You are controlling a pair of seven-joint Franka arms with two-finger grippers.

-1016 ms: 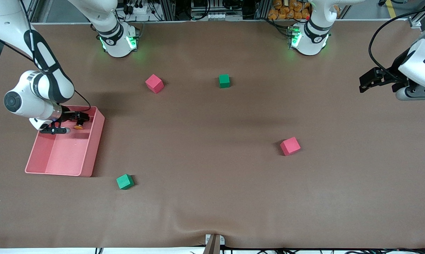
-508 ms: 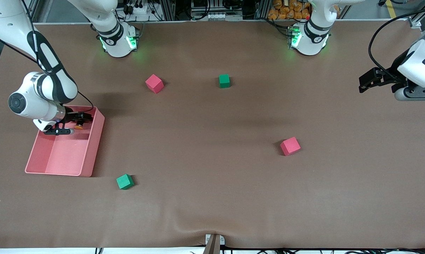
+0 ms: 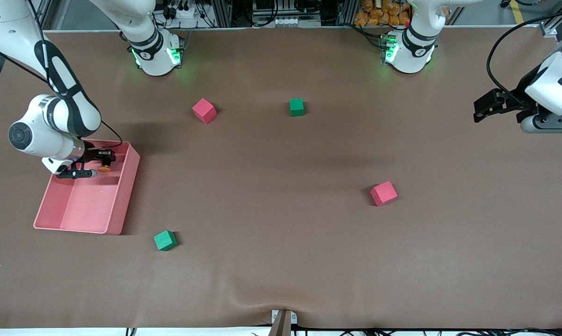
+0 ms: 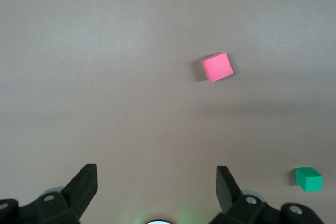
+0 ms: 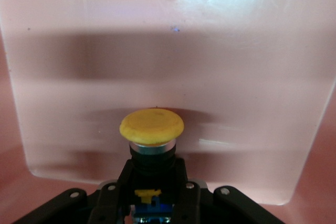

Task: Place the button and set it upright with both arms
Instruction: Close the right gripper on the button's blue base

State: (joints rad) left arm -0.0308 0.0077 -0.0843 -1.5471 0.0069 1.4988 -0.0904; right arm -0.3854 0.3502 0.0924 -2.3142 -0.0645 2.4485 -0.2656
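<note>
As the right gripper (image 3: pixel 102 157) is clamped on the black body of the small, rigid, light orange-capped plastic push-button (image 5: pixel 151 127) inside the pink plastic tray (image 3: pixel 122 205), we judge that grip sound, while the left gripper (image 4: pixel 156 184) waits, jaws apart, over bare table.

1. I see the button (image 5: pixel 151 127) with a yellow-orange cap, black body, blue bits.
2. Pink bin (image 3: pixel 122 196).
3. Two pink foam cubes (image 3: pixel 204 110), two green foam cubes (image 3: pixel 296 107).
4. Plain brown table cover (image 3: pixel 281 233).
5. White arms (image 3: pixel 61 112), black bands, green-lit bases.
</note>
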